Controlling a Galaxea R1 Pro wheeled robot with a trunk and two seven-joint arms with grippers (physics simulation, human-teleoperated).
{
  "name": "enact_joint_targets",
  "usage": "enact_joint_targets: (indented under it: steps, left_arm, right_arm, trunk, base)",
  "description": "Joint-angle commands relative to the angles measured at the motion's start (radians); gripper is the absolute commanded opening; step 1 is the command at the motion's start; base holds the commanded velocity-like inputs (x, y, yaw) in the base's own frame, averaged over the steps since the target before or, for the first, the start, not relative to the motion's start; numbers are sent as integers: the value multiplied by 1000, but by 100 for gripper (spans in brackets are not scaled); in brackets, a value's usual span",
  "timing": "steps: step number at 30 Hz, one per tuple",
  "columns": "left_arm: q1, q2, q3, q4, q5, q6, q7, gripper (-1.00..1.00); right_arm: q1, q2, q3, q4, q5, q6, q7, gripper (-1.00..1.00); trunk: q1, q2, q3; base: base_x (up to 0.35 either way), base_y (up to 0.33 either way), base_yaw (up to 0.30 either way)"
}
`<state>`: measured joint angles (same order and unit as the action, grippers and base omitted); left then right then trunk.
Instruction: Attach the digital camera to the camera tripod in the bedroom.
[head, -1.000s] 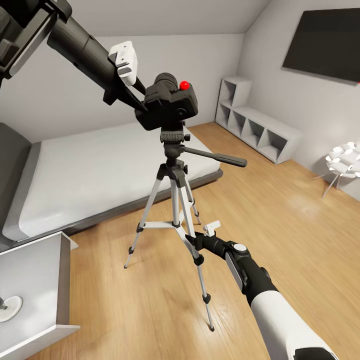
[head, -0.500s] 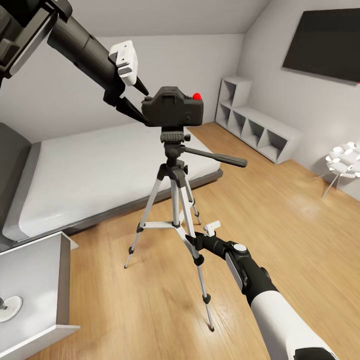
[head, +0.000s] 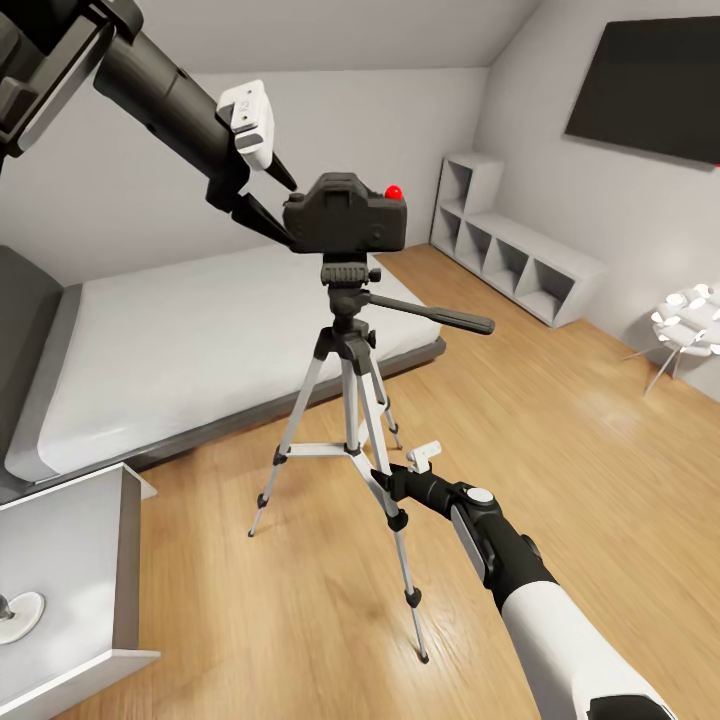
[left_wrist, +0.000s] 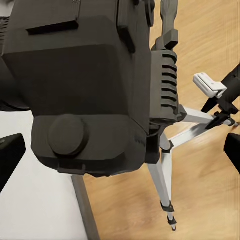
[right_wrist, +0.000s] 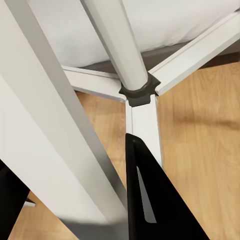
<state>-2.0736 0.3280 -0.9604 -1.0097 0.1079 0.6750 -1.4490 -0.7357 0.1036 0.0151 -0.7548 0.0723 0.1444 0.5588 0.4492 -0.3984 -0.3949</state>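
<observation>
1. The camera tripod (head: 350, 400) stood upright on the wood floor (head: 560, 430) beside the bed (head: 180, 340), its handle pointing toward the shelves (head: 520, 260).
2. The left gripper (head: 268, 200) reached down from above, jaws spread apart, tips beside the digital camera (head: 345, 215), which sat level on the tripod head.
3. The right gripper (head: 385, 478), reaching forward and low, had its jaws closed around 1 tripod leg.

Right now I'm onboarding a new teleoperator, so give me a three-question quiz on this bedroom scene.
1. True or false: the digital camera sits level on top of the camera tripod.
2. What does the right gripper clamp? A) a tripod leg B) the pan handle C) the bed frame
3. Fill in: the left gripper has its fingers spread on either side of the ____.

Key: 1 true; 2 A; 3 digital camera.
</observation>
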Motion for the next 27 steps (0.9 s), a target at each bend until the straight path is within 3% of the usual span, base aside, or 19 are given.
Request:
enact_joint_targets:
  steps: [1, 6, 10, 12, 17, 18, 24, 26, 27]
  left_arm:
    - [-2, 1, -3, 2, 10, 11, 0, 100]
    - [-2, 13, 7, 31, 12, 33, 15, 100]
    - [-2, 67, 34, 97, 17, 135, 42, 100]
    - [-2, 113, 45, 139, 20, 205, 47, 100]
    - [1, 205, 50, 181, 34, 265, 51, 100]
    - [3, 242, 51, 190, 47, 275, 53, 100]
    - [43, 333, 52, 207, 116, 290, 59, 100]
    - [88, 376, 52, 220, 152, 296, 64, 100]
    - [102, 385, 52, 224, 156, 297, 66, 100]
  right_arm:
    - [-1, 1, -1, -1, 36, 3, -7, -100]
    - [-1, 1, -1, -1, 36, 3, -7, -100]
    - [-1, 1, -1, -1, 37, 3, -6, -100]
    - [-1, 1, -1, -1, 37, 3, -6, -100]
    - [-1, 1, -1, -1, 37, 4, -5, -100]
    - [-1, 1, -1, -1, 37, 4, -5, -100]
    - [-1, 1, -1, -1, 38, 4, -5, -100]
    - [-1, 1, -1, -1, 37, 5, -5, -100]
    - [-1, 1, -1, -1, 37, 6, -5, -100]
  trunk:
    - [1, -2, -2]
    - [1, -2, -2]
    - [1, -2, -2]
    - [1, -2, -2]
    - [1, -2, -2]
    - [1, -2, -2]
    - [1, -2, -2]
    - [1, -2, -2]
    - [1, -2, -2]
  base:
    - [0, 0, 0]
    - [0, 0, 0]
    - [0, 0, 0]
    - [0, 0, 0]
    - [0, 0, 0]
    - [0, 0, 0]
    - [0, 0, 0]
    - [0, 0, 0]
    - [0, 0, 0]
